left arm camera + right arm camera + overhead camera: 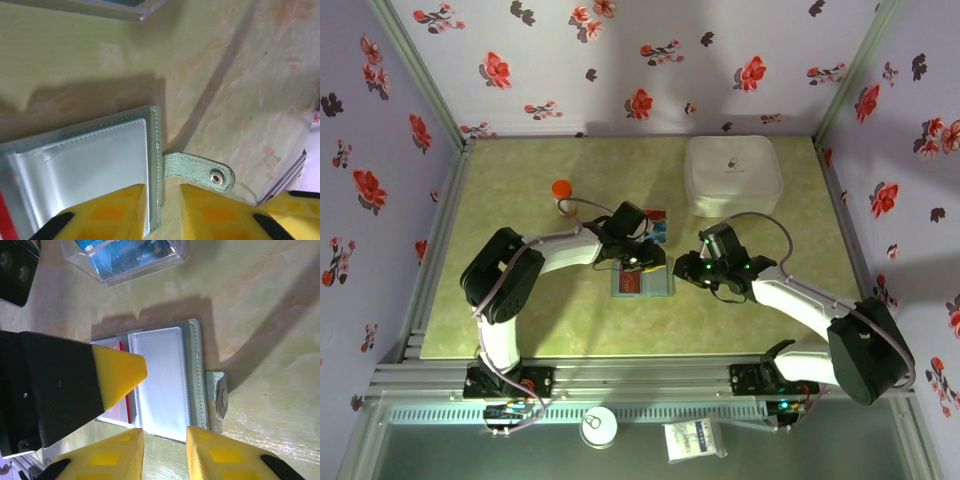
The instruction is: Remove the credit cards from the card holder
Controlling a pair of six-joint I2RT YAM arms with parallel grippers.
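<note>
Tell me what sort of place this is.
Most likely a robot test booth, not a home or office. Floral-papered walls box in a small green tabletop, and an aluminium rail at its near edge carries the left arm and the right arm.

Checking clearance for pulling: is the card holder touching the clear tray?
Apart: right wrist view shows bare table between card holder and clear tray.
</note>
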